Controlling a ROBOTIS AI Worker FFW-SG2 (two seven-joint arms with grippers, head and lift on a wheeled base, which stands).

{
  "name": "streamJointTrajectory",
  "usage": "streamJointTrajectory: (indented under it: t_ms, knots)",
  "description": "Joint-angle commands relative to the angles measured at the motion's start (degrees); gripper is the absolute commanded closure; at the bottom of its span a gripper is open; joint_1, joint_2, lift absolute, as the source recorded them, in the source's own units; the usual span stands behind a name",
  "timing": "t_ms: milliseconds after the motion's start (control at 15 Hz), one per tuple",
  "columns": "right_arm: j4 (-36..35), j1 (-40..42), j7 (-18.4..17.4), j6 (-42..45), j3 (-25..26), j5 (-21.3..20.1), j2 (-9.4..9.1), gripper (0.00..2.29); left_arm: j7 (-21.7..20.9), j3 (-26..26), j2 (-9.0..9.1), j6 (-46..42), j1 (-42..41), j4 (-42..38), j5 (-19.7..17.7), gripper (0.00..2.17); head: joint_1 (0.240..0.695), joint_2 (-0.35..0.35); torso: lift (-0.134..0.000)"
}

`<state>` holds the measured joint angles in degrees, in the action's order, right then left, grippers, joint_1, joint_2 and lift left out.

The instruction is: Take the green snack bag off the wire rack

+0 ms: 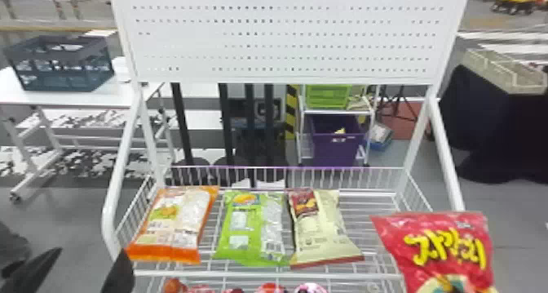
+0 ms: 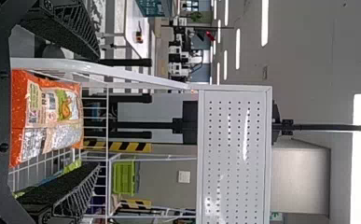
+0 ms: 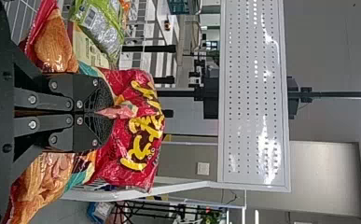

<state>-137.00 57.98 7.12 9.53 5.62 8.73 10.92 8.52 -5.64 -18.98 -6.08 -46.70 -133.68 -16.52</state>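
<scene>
The green snack bag lies on the wire rack, between an orange bag and a cream bag. At the bottom left, my left gripper stands open in front of the rack's left corner. In the left wrist view the orange bag shows beyond the open left gripper. A red snack bag hangs at the rack's right front side. My right gripper is shut on the red bag, pinching its middle. The green bag is farther off there.
A white perforated board rises above the rack on side posts. More packs sit below the rack's front rail. Behind are a table with a dark crate, and a cart with a purple bin.
</scene>
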Motion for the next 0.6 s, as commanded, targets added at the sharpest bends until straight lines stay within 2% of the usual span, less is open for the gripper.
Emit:
streamJointTrajectory:
  t_ms: [0,533]
  knots:
    - [0.06,-0.06,0.0,0.0,0.0,0.06,0.07,2.23,0.0,0.01,0.0,0.24,0.12,0.08,0.0,0.08,0.499,0.0,0.0]
    - [-0.02,-0.06,0.0,0.35,0.0,0.15,0.07,2.23,0.0,0.1,-0.09,1.65,0.38,0.08,0.0,0.09,0.499,0.0,0.0]
